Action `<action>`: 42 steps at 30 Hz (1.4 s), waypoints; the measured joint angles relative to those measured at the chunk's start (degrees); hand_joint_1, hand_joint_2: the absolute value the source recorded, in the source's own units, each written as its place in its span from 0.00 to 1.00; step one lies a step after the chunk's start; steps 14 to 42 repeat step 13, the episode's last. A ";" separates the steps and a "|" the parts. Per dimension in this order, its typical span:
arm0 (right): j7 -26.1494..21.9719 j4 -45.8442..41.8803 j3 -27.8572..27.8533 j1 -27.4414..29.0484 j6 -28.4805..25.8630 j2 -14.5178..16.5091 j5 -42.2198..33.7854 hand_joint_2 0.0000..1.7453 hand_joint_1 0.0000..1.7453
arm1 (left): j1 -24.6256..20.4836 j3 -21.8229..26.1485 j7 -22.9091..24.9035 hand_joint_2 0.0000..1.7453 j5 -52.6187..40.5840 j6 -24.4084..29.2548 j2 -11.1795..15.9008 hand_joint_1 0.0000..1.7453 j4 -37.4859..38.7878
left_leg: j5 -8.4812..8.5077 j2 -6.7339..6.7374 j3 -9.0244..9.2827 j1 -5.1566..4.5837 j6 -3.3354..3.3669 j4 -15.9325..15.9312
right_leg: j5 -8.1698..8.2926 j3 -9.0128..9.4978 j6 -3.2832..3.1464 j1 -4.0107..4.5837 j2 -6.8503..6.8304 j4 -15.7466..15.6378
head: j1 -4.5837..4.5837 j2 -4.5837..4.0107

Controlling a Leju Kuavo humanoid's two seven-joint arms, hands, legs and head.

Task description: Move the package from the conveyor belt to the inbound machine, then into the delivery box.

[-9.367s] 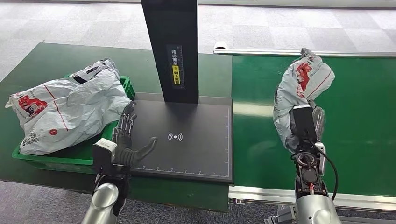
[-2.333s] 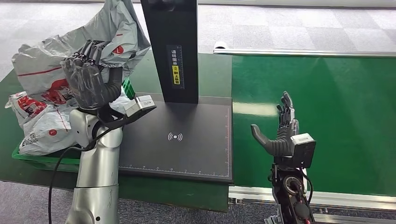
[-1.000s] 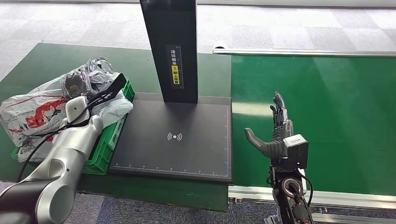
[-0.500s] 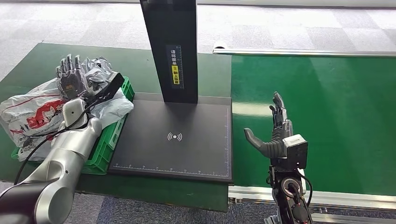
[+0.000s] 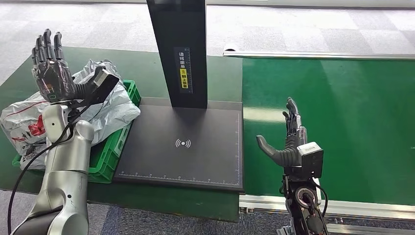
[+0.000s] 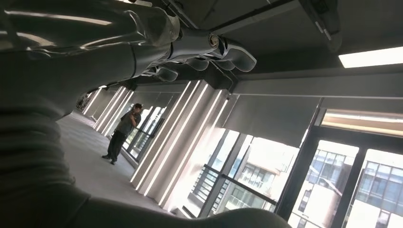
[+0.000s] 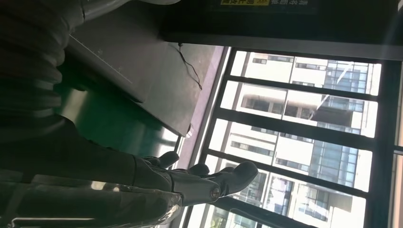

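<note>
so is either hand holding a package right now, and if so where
Nothing is held. The left hand is raised open above the packages in the green box; the right hand is open over the conveyor belt.

Both hands, left hand (image 5: pixel 51 78) and right hand (image 5: pixel 288 142), hold nothing; package (image 5: pixel 110 105) lies in green box (image 5: pixel 110 154).

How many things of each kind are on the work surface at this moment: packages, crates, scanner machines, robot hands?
Grey plastic mail packages: 2, piled in the crate, upper and lower
Green crate: 1
Black inbound scanner machine: 1
Robot hands: 2, left robot hand and right robot hand, both holding nothing
Total: 6
</note>
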 joint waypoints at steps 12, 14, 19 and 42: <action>-1.44 -0.97 -0.04 1.89 -0.99 -0.92 -0.85 1.00 0.00 | 2.65 8.17 -23.41 1.00 31.14 0.00 -8.13 0.00 -13.29 | -0.01 -0.02 -0.02 -0.01 0.00 0.00 | 0.00 0.00 0.00 -0.01 -0.02 -0.01 | 0.00 0.00; -1.45 -1.02 -0.04 1.94 -1.05 -0.93 -0.85 1.00 0.00 | 2.74 8.14 -23.47 1.00 31.15 0.00 -8.29 0.00 -13.57 | -0.01 -0.03 -0.02 -0.01 0.00 0.00 | 0.00 0.01 0.00 -0.01 -0.02 -0.01 | 0.00 0.00; -1.45 -1.02 -0.04 1.94 -1.05 -0.93 -0.85 1.00 0.00 | 2.74 8.14 -23.47 1.00 31.15 0.00 -8.29 0.00 -13.57 | -0.01 -0.03 -0.02 -0.01 0.00 0.00 | 0.00 0.01 0.00 -0.01 -0.02 -0.01 | 0.00 0.00; -1.45 -1.02 -0.04 1.94 -1.05 -0.93 -0.85 1.00 0.00 | 2.74 8.14 -23.47 1.00 31.15 0.00 -8.29 0.00 -13.57 | -0.01 -0.03 -0.02 -0.01 0.00 0.00 | 0.00 0.01 0.00 -0.01 -0.02 -0.01 | 0.00 0.00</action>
